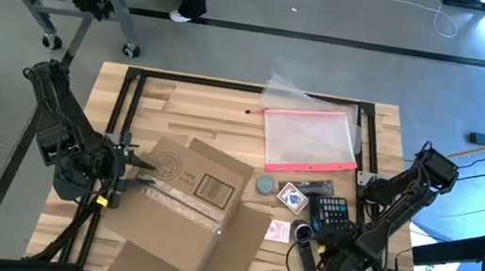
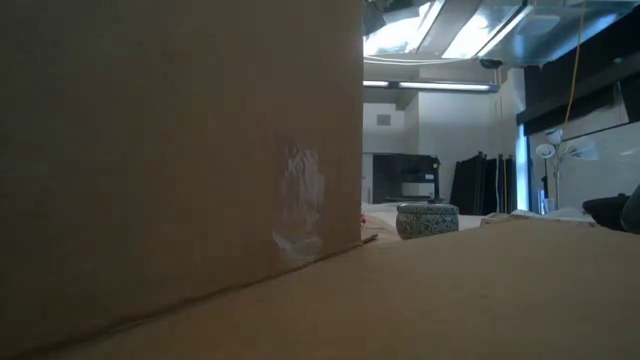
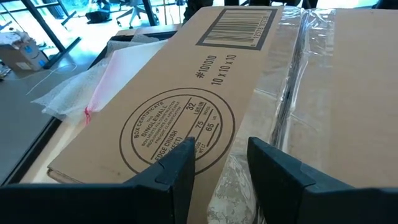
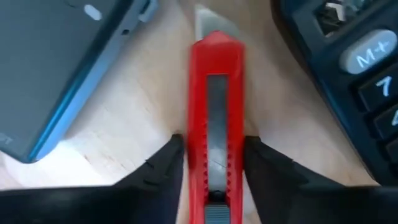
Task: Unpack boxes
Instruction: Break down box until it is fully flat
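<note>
Red plastic fills the right wrist view: a box cutter (image 4: 214, 118) lies on the wooden table (image 1: 198, 115) with the right gripper (image 4: 213, 158) astride its handle, one dark finger (image 4: 163, 163) close on each side, closing on it but apparently not yet clamped. A calculator (image 4: 348, 68) sits just beside the blade on one side, a grey-blue case (image 4: 68, 68) on the other. The cardboard box (image 1: 181, 203) lies at the near left of the table, its top taped shut but the flaps on its other side open. The left gripper (image 3: 214, 165) rests at the box's left end, fingers parted over the clear tape (image 3: 292, 81) along its top seam, holding nothing. A clear pouch (image 1: 311, 138) with pink edge lies well apart, toward the far side.

The step in hand looks to be picking up the cutter. To do it well, the right fingers should close squarely on the handle's flat sides, centred, so the cutter does not twist; the lift should go straight up to clear the calculator. The blade tip shows extended, so the cutter should travel with the tip pointing away from the left arm. The left gripper would do best to press the box steady while the seam is cut.
</note>
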Robot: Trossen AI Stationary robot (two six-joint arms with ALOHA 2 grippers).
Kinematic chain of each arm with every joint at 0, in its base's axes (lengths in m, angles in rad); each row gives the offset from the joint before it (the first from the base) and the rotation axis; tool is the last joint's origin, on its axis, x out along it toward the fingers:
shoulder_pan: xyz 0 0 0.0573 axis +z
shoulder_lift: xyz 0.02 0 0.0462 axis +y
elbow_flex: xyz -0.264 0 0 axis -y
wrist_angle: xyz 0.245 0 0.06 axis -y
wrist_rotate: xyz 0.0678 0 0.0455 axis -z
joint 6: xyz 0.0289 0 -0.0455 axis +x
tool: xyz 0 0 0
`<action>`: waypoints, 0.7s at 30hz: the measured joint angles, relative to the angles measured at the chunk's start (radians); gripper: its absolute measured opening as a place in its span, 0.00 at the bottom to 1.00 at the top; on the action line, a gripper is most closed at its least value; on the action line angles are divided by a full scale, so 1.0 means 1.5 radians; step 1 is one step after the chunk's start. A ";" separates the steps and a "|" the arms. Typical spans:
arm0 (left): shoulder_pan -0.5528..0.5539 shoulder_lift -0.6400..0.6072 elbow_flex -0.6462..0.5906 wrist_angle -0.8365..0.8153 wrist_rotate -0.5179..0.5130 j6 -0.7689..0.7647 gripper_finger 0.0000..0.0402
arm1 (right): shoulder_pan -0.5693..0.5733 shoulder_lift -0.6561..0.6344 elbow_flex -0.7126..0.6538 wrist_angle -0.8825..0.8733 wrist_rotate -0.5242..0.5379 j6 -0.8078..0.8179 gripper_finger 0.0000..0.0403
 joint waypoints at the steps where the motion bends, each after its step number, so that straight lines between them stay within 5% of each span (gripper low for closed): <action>1: 0.000 0.000 0.000 0.000 0.000 0.000 0.35 | 0.000 0.000 0.000 0.000 0.002 0.000 0.32; 4: 0.000 0.000 0.000 0.000 0.000 0.000 0.35 | 0.000 0.000 0.002 -0.003 0.002 0.000 0.25; 14: 0.000 0.000 0.000 0.000 0.000 0.001 0.35 | 0.000 0.001 0.003 -0.009 0.011 -0.029 0.32; 21: 0.000 0.000 0.000 0.000 0.000 -0.014 0.35 | -0.001 0.001 0.003 -0.009 0.007 -0.040 0.26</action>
